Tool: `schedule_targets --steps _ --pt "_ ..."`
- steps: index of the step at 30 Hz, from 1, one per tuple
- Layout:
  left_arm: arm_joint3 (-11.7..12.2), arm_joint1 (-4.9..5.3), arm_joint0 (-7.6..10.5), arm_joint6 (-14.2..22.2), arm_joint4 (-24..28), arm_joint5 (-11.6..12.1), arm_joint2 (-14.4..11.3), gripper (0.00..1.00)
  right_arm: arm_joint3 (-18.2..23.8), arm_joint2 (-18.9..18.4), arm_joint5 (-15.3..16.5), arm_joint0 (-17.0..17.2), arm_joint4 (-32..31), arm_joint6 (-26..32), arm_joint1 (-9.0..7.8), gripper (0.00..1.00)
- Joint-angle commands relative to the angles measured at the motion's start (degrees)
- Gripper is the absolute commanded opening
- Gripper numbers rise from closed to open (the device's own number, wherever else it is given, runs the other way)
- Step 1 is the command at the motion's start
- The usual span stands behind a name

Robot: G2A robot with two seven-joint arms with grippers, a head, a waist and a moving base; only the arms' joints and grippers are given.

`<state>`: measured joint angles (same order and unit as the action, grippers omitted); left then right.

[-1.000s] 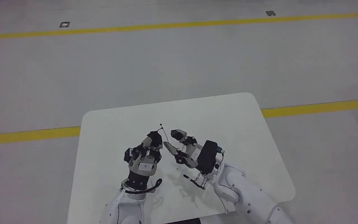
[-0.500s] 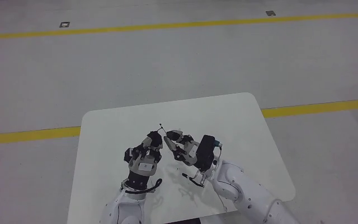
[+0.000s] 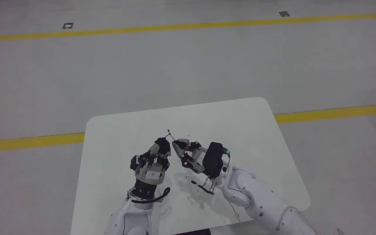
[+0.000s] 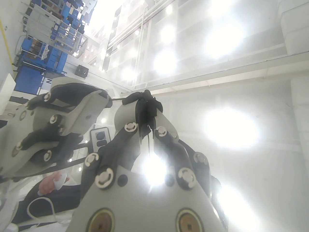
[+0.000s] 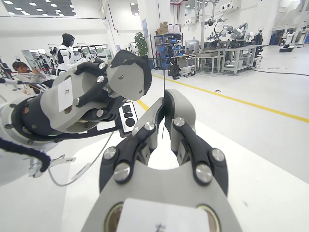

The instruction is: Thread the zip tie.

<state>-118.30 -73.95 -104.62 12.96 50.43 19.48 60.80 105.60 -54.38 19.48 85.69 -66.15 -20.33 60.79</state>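
The right pincer (image 5: 165, 103) is clamped on the thin black zip tie (image 5: 164, 78), whose strap rises straight out between its pads. The left pincer (image 4: 144, 101), its tips wrapped in black tape, is closed as well. It seems to hold another stretch of the same tie, though the tape hides the contact. From above, the left pincer sits just at 9 o'clock of the right one, near the middle of the white bench (image 3: 247, 123). The tie's free end points toward 11 o'clock.

The likely trouble is that the strap is slim and springy. With both grips so close together, a slightly skewed push could buckle it, send the tip past the slot, or drag it out of one grip.
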Motion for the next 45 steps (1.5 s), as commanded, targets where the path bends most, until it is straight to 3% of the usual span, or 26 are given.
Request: schedule_targets --steps 1,45 --pt "0.00 0.00 0.00 0.00 0.00 0.00 0.00 0.00 -0.16 -0.09 0.00 0.10 -0.92 0.16 0.02 0.00" --pt "0.00 0.00 0.00 0.00 0.00 0.00 0.00 0.00 -2.34 -1.14 0.00 0.58 -10.47 -1.11 0.84 0.00"
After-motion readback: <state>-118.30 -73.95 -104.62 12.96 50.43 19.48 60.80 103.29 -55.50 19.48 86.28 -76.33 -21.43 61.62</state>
